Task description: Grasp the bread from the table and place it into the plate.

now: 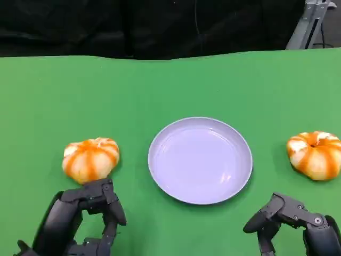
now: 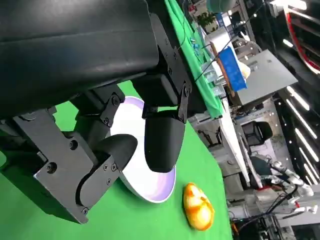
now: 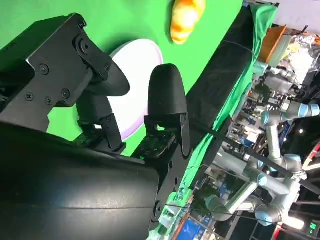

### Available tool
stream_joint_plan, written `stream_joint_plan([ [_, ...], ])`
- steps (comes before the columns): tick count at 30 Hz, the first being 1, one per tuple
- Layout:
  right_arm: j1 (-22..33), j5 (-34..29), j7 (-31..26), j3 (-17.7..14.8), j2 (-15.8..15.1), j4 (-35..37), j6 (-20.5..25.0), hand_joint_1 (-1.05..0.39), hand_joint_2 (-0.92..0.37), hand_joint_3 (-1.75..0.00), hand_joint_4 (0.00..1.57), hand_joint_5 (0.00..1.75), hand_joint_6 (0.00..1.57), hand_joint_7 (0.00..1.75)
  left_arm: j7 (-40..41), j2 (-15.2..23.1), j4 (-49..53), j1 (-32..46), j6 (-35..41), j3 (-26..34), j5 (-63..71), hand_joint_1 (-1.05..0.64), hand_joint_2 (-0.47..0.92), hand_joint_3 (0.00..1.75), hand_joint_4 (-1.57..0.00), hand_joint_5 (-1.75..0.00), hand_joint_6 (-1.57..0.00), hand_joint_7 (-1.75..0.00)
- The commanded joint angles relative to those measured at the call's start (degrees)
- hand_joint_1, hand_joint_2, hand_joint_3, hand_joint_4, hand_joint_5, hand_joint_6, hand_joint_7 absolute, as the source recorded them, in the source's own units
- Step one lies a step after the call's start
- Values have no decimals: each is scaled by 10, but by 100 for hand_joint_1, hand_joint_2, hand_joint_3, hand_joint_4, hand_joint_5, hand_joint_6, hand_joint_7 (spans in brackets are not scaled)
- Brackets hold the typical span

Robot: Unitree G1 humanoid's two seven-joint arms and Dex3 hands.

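Two round orange-and-white striped breads lie on the green table. One bread is left of the empty lilac plate, the other bread is at the right edge. My left hand sits just in front of the left bread, fingers closed and holding nothing, its fingertips close under the bread. My right hand rests low at the front right, empty, in front of the right bread. The left wrist view shows the plate and the far bread beyond my left hand's fingers. The right wrist view shows the plate and a bread.
The green table ends at a black backdrop along the far edge. A grey metal stand rises at the back right. Lab benches and other robot arms stand beyond the table in the wrist views.
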Motion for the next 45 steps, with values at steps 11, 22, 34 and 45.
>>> stream_joint_plan([
  [11, -5, -9, -11, 0, 1, 7, -3, 11, -27, -140, 78, 157, 83, 127, -6, 8, -16, -6, 55, 11, -28, -12, 59, 87, -74, -118, -76, -75],
  [22, -15, -8, -11, 5, 8, 14, 4, 9, -29, -137, 77, 159, 82, 125, 48, 124, -97, -119, 219, 3, 280, -45, 88, 7, -9, -68, -35, -12],
  [34, -18, -13, -16, 4, 9, 19, 1, 8, -30, -136, 77, 158, 82, 126, 77, 145, -118, -131, 265, -22, 330, -51, 91, 0, -5, -55, -32, -3],
  [45, -17, -15, -17, 6, 7, 17, 2, 8, -30, -135, 77, 159, 82, 125, 90, 155, -118, -143, 296, -43, 380, -53, 89, 0, -3, -52, -30, 0],
])
